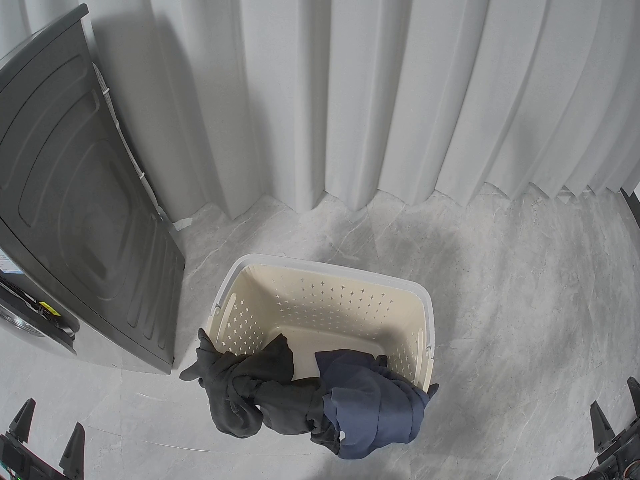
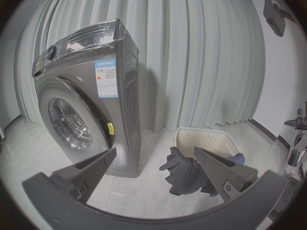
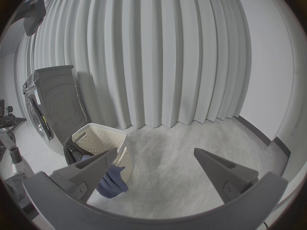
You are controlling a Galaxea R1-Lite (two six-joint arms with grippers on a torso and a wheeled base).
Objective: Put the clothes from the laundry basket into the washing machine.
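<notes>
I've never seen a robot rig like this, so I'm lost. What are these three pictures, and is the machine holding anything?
It is a two-armed robot on wheels. One picture comes from a camera on its head, looking down; the other two come from cameras on its wrists, each looking out between two dark fingers. The left claw and right claw are both open and hold nothing. On the floor a cream basket stands beside a grey washer. A black garment and a blue garment hang over the basket's near rim. A white curtain hangs behind.
</notes>
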